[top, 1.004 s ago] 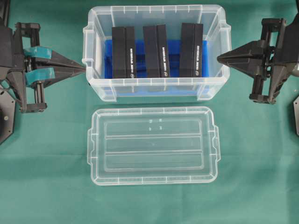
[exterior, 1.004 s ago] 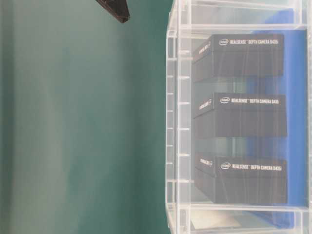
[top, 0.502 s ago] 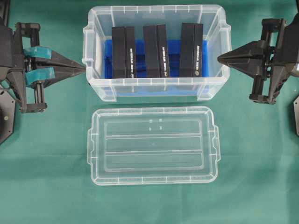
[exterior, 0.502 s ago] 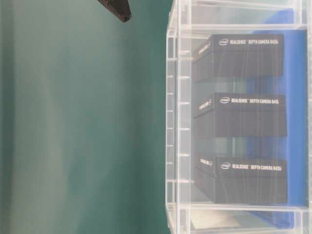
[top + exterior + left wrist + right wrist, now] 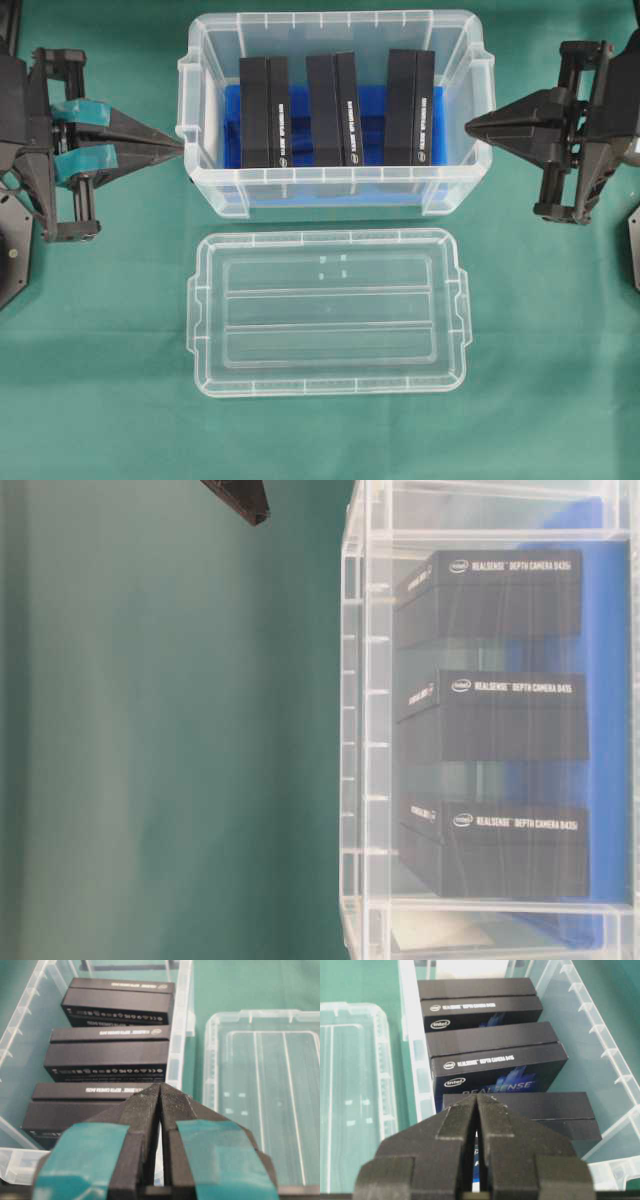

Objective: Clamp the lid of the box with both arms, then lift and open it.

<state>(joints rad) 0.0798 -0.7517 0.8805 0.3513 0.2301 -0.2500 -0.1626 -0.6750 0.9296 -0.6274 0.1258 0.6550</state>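
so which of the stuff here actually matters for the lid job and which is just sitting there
Part of the job:
- lid, flat on the cloth in front of the box
- box, open
- left gripper, shut
- right gripper, shut

Just there:
- three RealSense camera boxes
- blue insert
- green cloth

green cloth (image 5: 100, 380) covering the whole work surface, faintly creased, evenly lit, seemingly soft overhead light

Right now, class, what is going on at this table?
Nothing is being handled. The flat clear plastic lid lies on the green cloth in front of the deep clear plastic box, which stands open with three black cartons inside. The left gripper and right gripper sit shut and empty at the box's two ends.
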